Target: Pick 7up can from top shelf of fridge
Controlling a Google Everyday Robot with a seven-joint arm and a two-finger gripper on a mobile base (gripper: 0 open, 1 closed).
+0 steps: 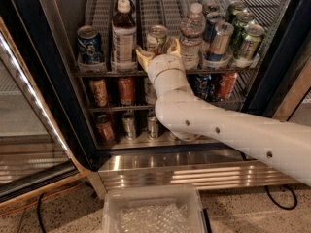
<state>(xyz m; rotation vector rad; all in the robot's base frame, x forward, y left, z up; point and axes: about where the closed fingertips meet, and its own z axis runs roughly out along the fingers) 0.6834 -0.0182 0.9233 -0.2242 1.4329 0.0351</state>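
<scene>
The 7up can (156, 35), whitish-silver with a silver lid, stands at the front of a middle lane on the top shelf (97, 72) of the fridge (43, 76). My gripper (157, 50) reaches in at the shelf's front. Its two cream fingers (142, 57) stand either side of the can's lower part, spread wider than the can, with a small gap showing on the left. The white arm hides the can's base and the lane below it.
A blue can (90, 41) and a brown bottle (124, 33) stand left of the 7up can; a water bottle (191, 33), a blue-silver can (220, 40) and green cans (250, 40) stand right. The open glass door (24, 130) is left, a clear plastic bin (153, 210) on the floor.
</scene>
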